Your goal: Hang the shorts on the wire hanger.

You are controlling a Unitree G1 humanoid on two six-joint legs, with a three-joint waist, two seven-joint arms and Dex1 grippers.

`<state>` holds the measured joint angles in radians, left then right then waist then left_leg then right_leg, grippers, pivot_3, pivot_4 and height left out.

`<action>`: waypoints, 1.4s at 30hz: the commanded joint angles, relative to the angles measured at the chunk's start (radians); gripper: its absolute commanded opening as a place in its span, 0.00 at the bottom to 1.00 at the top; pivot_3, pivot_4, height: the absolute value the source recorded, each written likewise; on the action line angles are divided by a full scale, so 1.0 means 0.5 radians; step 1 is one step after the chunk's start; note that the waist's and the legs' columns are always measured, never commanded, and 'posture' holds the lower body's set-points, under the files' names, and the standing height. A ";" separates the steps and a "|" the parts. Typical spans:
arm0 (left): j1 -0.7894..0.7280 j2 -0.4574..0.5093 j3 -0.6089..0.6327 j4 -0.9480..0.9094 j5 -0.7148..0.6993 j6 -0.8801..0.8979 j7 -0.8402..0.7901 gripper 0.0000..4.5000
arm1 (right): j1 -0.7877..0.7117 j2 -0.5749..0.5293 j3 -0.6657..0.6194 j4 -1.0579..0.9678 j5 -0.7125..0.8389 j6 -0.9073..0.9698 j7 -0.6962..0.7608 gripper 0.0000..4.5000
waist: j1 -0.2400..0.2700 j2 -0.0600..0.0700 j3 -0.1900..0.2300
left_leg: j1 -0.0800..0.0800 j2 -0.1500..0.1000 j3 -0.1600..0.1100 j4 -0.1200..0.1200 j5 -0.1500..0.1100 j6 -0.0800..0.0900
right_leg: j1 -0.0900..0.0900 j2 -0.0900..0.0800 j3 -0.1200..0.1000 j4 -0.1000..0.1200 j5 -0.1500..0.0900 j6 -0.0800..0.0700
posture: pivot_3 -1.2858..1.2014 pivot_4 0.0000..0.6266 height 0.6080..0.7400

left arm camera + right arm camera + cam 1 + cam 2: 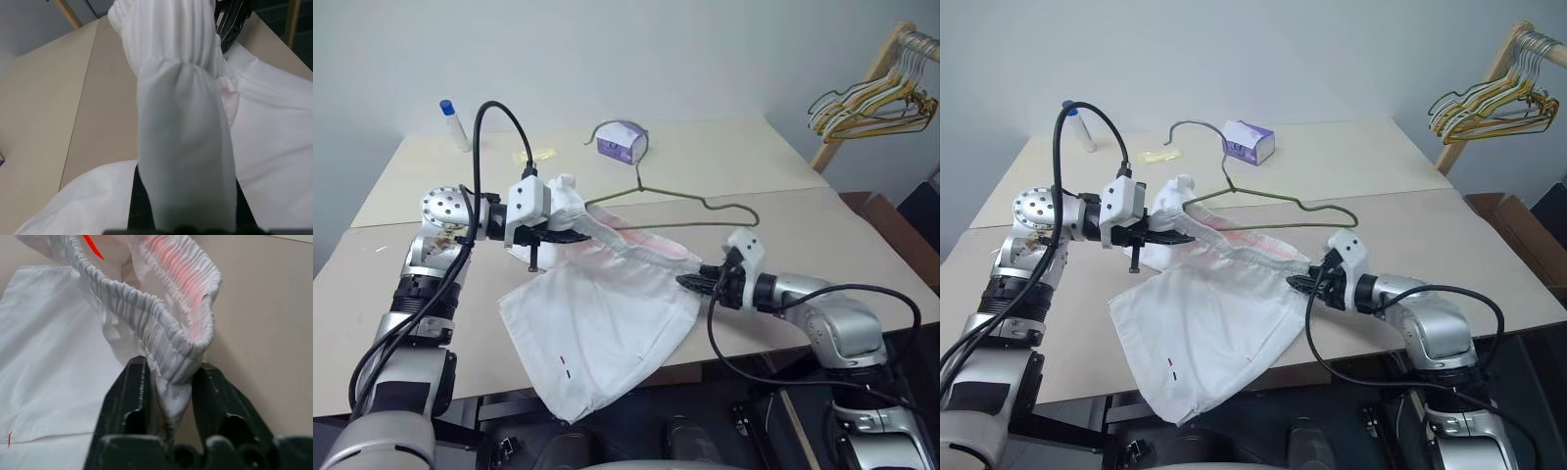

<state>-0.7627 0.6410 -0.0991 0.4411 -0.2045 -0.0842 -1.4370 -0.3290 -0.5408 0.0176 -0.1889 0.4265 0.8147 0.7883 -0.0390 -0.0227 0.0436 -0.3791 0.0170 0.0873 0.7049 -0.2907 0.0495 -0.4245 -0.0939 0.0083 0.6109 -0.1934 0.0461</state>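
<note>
Beige tabletop (862,245) against a pale wall, with a wooden rack of spare hangers (876,93) at the far right and a purple box (622,142) and a white tube with a blue cap (453,122) toward the back. We see the shorts (597,323) stretched by their elastic waistband between our two arms, the legs draped down over the tabletop's near edge. The left gripper (570,235) has its fingers pressed together on one bunched end of the waistband; the right gripper (168,382) pinches the opposite end, its fingers closing on the gathered elastic, as the right wrist view shows. The wire hanger (690,201) stands just behind the band, its lower bar apparently running through the cloth near the left gripper, its hook rising toward the purple box.

We judge the step in hand to be drawing the waistband along the hanger. To do it well, we would keep both pinches firm on the elastic, hold the band taut and level, and move the two ends together so the thin wire does not slip free or tilt.
</note>
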 commanded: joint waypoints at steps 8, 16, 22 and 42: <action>0.115 0.186 0.051 -0.042 0.016 -0.037 -0.008 0.00 | -0.005 -0.199 -0.264 -0.065 0.093 -0.082 0.033 0.00 | -0.004 0.000 0.000 | 0.000 0.000 0.000 0.000 0.000 0.000 | 0.000 0.000 0.001 0.000 0.000 0.000 | 0.51 0.03 1.00; 0.173 0.239 0.030 -0.007 0.049 -0.076 -0.032 0.00 | 0.002 -0.310 -0.307 -0.017 0.100 -0.128 0.041 0.00 | 0.000 0.000 0.000 | 0.000 0.000 0.001 0.000 0.000 0.000 | 0.000 0.000 0.001 0.000 0.000 0.000 | 0.51 0.01 1.00; 0.176 0.272 -0.036 0.094 0.237 -0.204 0.087 0.00 | -0.011 -0.357 -0.322 -0.002 0.095 -0.168 0.048 0.00 | 0.001 0.000 0.000 | 0.001 0.000 0.001 0.000 0.000 0.000 | 0.000 0.000 0.001 0.000 0.000 0.000 | 0.51 0.00 1.00; 0.087 0.071 -0.135 0.150 0.328 -0.050 0.331 0.00 | 0.029 -0.452 -0.126 -0.631 0.097 -0.262 0.111 0.00 | 0.005 0.000 0.000 | -0.001 0.000 0.001 0.000 -0.001 0.001 | -0.001 -0.001 0.000 0.000 0.000 0.000 | 0.50 0.00 1.00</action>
<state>-0.6825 0.6770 -0.1807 0.5209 -0.0402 -0.1247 -1.2975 -0.3145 -0.7451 -0.0473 -0.4494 0.4810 0.7143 0.8393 -0.0366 -0.0226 0.0435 -0.3797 0.0170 0.0877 0.7049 -0.2910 0.0500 -0.4249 -0.0943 0.0080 0.6107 -0.1934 0.0462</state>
